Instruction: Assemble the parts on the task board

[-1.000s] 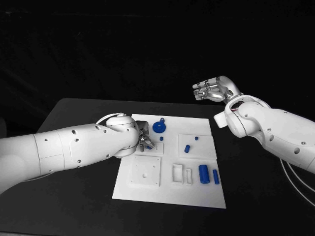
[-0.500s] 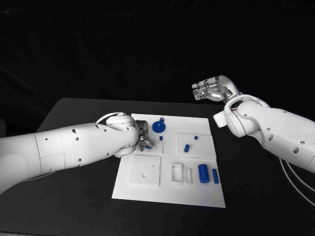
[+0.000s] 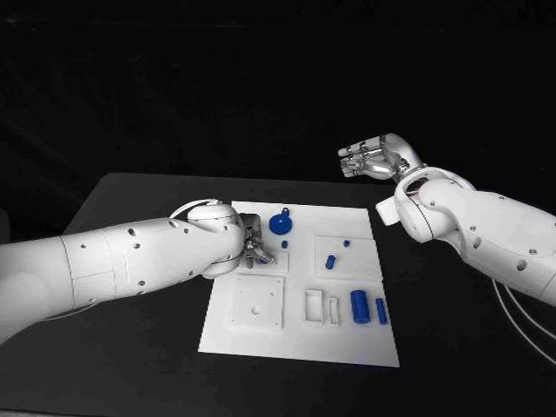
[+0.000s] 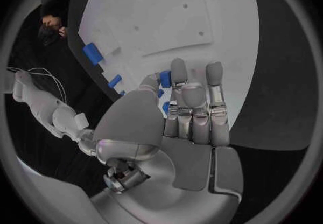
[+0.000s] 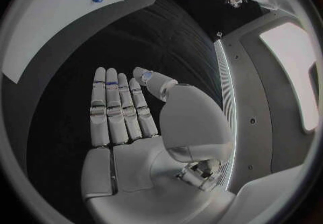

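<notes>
The task board (image 3: 301, 287) lies lengthwise away from the robot on the tabltop; left hand (image 3: 255, 251) hovers over its blue parts (image 3: 360, 307), fingers (image 4: 194, 106) curled, pinching one. Right hand (image 3: 376, 157), raised beyond, holds nothing.

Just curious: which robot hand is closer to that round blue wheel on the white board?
The left robot hand sits just beside the round blue wheel; the right robot hand hangs raised, well off the board.

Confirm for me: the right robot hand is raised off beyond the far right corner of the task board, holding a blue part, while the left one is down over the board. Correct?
Not quite. The right robot hand holds nothing: the right wrist view shows its palm bare and fingers extended. The rest stands: it is raised beyond the task board, and the left robot hand is down over the board.
</notes>
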